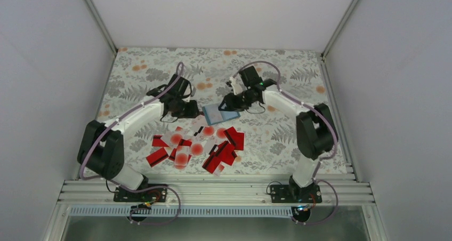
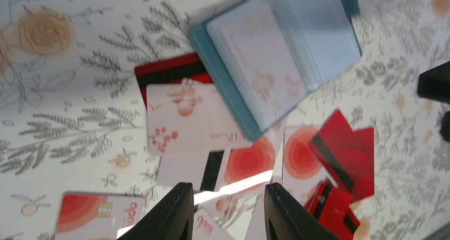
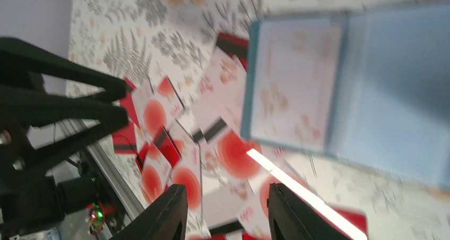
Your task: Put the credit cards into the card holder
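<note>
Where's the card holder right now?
Top view: holder lies open mid-table, between the left claw and right claw, just beyond the cards.

Your top view high behind the bench (image 1: 160, 65) near edge, facing down, both wrist views close above it, sharing the card holder (image 2: 297, 43).
</note>
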Robot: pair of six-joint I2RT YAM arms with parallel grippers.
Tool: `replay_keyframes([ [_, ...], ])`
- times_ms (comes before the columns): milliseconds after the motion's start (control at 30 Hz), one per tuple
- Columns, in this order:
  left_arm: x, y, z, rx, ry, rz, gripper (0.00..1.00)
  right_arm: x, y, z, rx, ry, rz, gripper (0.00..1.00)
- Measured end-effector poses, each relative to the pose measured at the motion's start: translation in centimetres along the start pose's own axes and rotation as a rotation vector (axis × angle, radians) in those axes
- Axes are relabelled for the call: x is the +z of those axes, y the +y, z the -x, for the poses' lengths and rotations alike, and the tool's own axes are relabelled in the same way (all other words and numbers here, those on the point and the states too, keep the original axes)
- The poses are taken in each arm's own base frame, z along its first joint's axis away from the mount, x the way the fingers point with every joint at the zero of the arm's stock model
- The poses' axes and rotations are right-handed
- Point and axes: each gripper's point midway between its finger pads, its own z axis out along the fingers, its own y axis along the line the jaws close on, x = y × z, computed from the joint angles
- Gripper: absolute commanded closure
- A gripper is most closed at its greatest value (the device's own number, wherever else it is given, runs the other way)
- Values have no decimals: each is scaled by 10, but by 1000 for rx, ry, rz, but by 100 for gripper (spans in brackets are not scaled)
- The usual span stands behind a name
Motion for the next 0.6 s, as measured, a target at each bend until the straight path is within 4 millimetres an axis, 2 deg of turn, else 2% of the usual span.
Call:
replay_keyframes([
  [133,-2,-4,-24,58,30,-27,60,-15,-10,-35,25,11,-57,59],
  [367,7,-25,-81,180,163,-126,59,-12,-30,-95,119,87,-76,54],
  [467,5,-29,-99,205,201,-148,59,-12,-31,-113,141,114,-58,48],
  [600,-5,-32,-115,232,214,-172,60,-13,-21,-130,137,133,-14,44],
])
